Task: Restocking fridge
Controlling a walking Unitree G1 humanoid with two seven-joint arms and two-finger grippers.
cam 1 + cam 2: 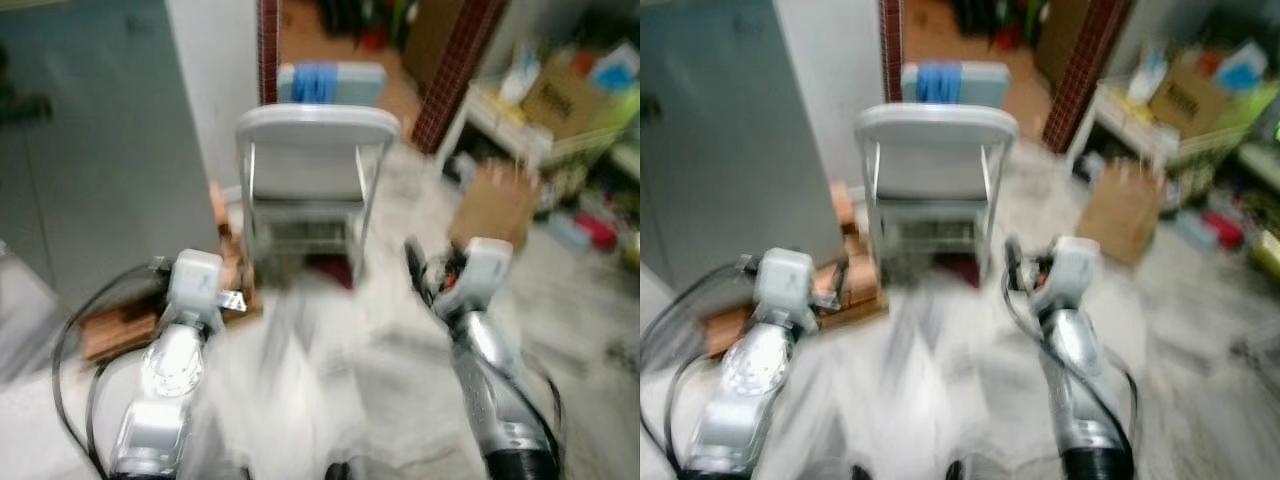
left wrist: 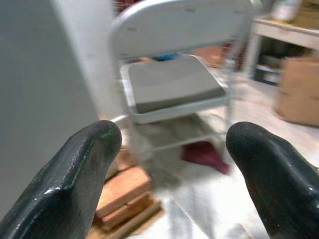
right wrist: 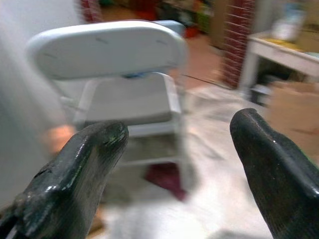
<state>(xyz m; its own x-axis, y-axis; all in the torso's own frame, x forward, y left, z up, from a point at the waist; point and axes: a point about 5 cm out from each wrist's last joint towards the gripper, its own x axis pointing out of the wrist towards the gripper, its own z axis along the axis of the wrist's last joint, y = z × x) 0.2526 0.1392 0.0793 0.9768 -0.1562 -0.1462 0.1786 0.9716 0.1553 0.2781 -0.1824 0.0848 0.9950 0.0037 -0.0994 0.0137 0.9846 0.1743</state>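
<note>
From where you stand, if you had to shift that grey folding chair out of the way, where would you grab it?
Probably by the top edge of the backrest. The folding chair stands upright with its back toward me, so that curved rim is the nearest and highest part. I would come from this side, over the top, with the right gripper, whose fingers are open and empty.

Robot body, blurred head views. The left arm [image 1: 165, 390] and right arm [image 1: 495, 385] were rounded, glossy silver shells. Each ended in a pale grey, boxy wrist block [image 1: 197, 280]. Thin black cables [image 1: 75, 350] looped beside the left arm, and further black cables [image 1: 1012, 300] ran along the right arm, with a small red detail at its wrist. A black band ringed the right arm's near end. In the wrist views the fingers [image 2: 75, 179] were thick, rounded, glossy black, slightly scuffed, and stood widely separated on both the left gripper [image 2: 172, 174] and the right gripper [image 3: 174, 174].
</note>
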